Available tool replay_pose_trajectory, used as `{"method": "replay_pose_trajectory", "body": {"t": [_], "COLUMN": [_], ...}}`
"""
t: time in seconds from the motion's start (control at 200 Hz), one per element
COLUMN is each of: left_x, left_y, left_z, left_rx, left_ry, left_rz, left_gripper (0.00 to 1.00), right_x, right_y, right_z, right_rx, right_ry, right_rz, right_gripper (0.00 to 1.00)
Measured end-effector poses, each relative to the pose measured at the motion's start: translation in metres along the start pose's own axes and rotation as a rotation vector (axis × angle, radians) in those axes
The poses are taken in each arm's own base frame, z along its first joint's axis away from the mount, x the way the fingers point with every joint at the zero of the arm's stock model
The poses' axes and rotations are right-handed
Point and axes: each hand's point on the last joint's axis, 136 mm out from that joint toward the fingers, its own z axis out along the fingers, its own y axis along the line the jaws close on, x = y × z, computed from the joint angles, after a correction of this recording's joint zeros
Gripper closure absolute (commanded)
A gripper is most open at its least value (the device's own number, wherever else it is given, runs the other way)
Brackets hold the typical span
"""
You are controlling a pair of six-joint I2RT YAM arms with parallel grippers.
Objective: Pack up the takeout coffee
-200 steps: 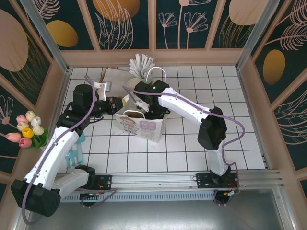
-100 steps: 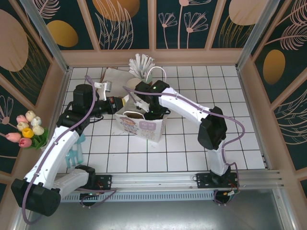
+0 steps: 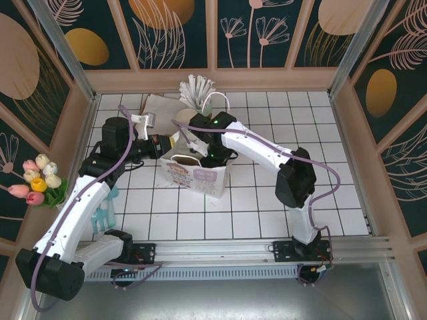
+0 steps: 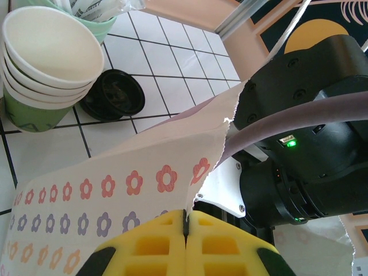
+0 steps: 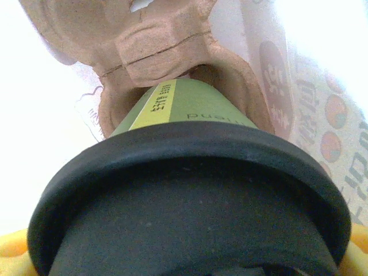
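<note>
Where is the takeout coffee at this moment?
In the right wrist view, the takeout coffee is held centrally by the right gripper, its base in a hole of the brown pulp carrier, inside the white paper bag.

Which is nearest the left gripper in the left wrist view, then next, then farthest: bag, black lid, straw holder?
1. Flowery paper bag, pinched in the left gripper.
2. Black lid, on tiles beyond it.
3. Straw holder, far top left.

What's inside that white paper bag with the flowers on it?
A brown pulp carrier, with the takeout coffee, black lid toward the camera, its lower end in one hole. The floor of the white paper bag and the cup's base are covered.
</note>
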Motion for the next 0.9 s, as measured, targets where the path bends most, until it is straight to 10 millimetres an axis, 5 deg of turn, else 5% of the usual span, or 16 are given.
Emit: {"method": "replay_pose_trajectory", "body": {"t": [0.901], "left_x": [0.0], "left_y": [0.0], "left_z": [0.0], "left_rx": [0.0], "left_ry": [0.0], "left_rz": [0.0], "left_gripper": [1.0], "right_x": [0.0049], "right_y": [0.0003], "right_z": [0.0039], "right_rx": [-0.009], "right_ry": [0.019], "right_rz": [0.009], "right_gripper": [0.72]}}
